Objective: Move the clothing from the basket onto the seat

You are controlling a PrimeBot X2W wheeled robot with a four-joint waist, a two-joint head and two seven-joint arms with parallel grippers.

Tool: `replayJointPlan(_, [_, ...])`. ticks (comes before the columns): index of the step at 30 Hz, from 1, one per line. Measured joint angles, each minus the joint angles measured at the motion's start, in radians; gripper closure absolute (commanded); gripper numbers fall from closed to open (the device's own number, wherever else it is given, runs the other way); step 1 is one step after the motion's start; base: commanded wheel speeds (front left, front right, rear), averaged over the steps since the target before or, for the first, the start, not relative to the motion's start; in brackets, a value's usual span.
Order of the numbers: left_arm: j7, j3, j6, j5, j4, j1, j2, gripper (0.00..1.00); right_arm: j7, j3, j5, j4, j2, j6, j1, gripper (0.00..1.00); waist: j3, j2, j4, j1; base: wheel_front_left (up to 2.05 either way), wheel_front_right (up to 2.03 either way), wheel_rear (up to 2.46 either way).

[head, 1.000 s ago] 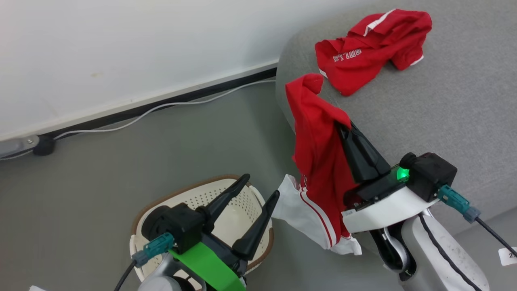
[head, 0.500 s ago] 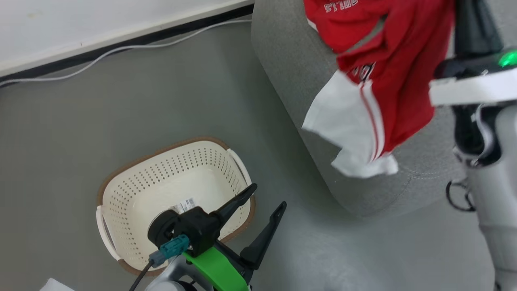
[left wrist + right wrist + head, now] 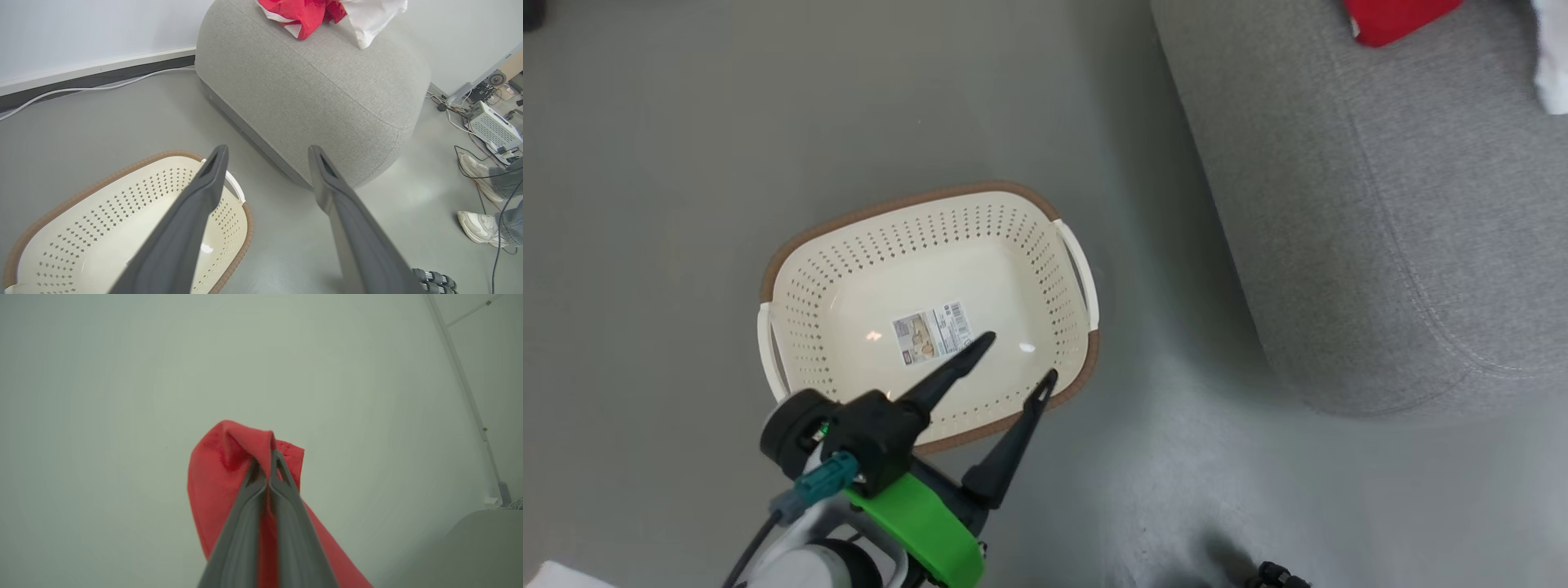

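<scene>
Right gripper [image 3: 271, 457] clamps red clothing [image 3: 212, 486]; left gripper [image 3: 1021, 355] spread wide over the basket [image 3: 890, 204].
Head view: the basket stands on the floor [image 3: 645, 163] beside the seat's [image 3: 1380, 245] corner, a paper label [image 3: 931, 335] on its bottom; the left gripper's fingers hang apart above its near rim, holding nothing; more clothing lies on the seat toward its far edge. Left wrist view: that clothing is heaped by the seat's far edge. Right wrist view: both fingers pinch a fold of red fabric.
</scene>
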Motion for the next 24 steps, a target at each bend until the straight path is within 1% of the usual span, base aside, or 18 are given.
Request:
replayJointPlan(3, [0.000,0.037,0.022,0.000,-0.025,0.000,0.023,0.00,0.009,0.009,-0.047,0.021,-0.057,0.000,-0.066,1.00,0.046,0.0000,0.023,0.0000,0.00,0.00,0.00])
replayJointPlan(5, [0.007,0.054,0.029,0.000,-0.044,0.000,0.038,0.00,0.009,0.023,-0.085,0.036,-0.088,0.000,-0.104,1.00,0.078,0.0000,0.034,0.0000,0.00,0.00,0.00])
replayJointPlan(8, [0.024,0.060,0.029,0.005,-0.070,0.001,0.060,0.00,0.008,0.048,-0.109,0.073,-0.096,0.000,-0.115,1.00,0.127,0.0000,0.042,0.0000,0.00,0.00,0.00])
replayJointPlan(10, [0.034,0.067,0.037,0.010,-0.089,0.001,0.073,0.00,0.002,0.069,-0.113,0.104,-0.071,0.000,-0.111,1.00,0.158,0.0000,0.044,0.0001,0.00,0.00,0.00])
replayJointPlan(13, [0.051,0.083,0.040,0.012,-0.118,0.001,0.095,0.00,-0.021,0.096,-0.116,0.149,-0.016,0.000,-0.096,1.00,0.205,0.0000,0.041,0.0001,0.00,0.00,0.00])
replayJointPlan(14, [0.054,0.089,0.047,0.020,-0.127,0.001,0.103,0.00,-0.028,0.105,-0.119,0.163,-0.001,0.000,-0.086,1.00,0.220,0.0000,0.039,0.0001,0.00,0.00,0.00])
replayJointPlan(15, [0.064,0.104,0.060,0.037,-0.146,0.002,0.116,0.00,-0.040,0.115,-0.118,0.189,0.033,-0.002,-0.072,1.00,0.250,0.0000,0.034,0.0001,0.00,0.00,0.00])
replayJointPlan(21, [0.088,0.143,0.082,0.053,-0.205,0.005,0.150,0.00,-0.078,0.155,-0.117,0.252,0.110,-0.002,-0.066,1.00,0.337,0.0000,0.008,0.0001,0.00,0.00,0.00])
replayJointPlan(23, [0.086,0.156,0.082,0.055,-0.203,0.002,0.158,0.00,-0.102,0.172,-0.118,0.282,0.141,-0.002,-0.067,1.00,0.363,0.0000,-0.004,0.0001,0.00,0.00,0.00])
replayJointPlan(24, [0.086,0.157,0.081,0.055,-0.201,0.001,0.161,0.00,-0.109,0.182,-0.118,0.300,0.157,-0.002,-0.067,0.92,0.374,0.0000,-0.011,0.0002,0.00,0.00,0.00])
